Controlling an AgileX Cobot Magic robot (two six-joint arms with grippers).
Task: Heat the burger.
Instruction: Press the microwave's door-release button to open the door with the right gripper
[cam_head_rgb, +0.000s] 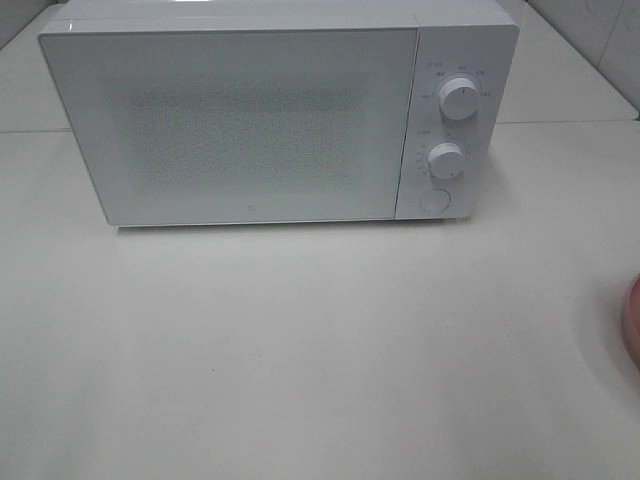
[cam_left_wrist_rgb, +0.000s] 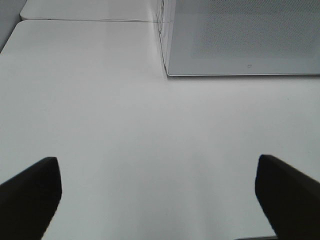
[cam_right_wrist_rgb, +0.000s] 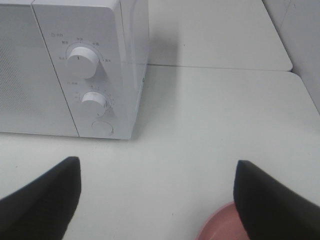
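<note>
The white microwave (cam_head_rgb: 250, 120) stands at the back of the table with its door shut. It has two knobs (cam_head_rgb: 459, 100) and a round button (cam_head_rgb: 434, 200) on its right panel. The burger is out of view. Only an edge of its pink plate (cam_head_rgb: 632, 320) shows at the right border, and a part shows in the right wrist view (cam_right_wrist_rgb: 220, 226). My left gripper (cam_left_wrist_rgb: 157, 167) is open and empty over bare table, in front of the microwave's left corner (cam_left_wrist_rgb: 167, 72). My right gripper (cam_right_wrist_rgb: 157, 165) is open and empty, above the plate's edge and in front of the control panel (cam_right_wrist_rgb: 92, 100).
The white table (cam_head_rgb: 300, 350) stretches in front of the microwave. A seam between table tops (cam_head_rgb: 570, 122) runs behind it. A wall (cam_right_wrist_rgb: 300, 45) rises at the far right.
</note>
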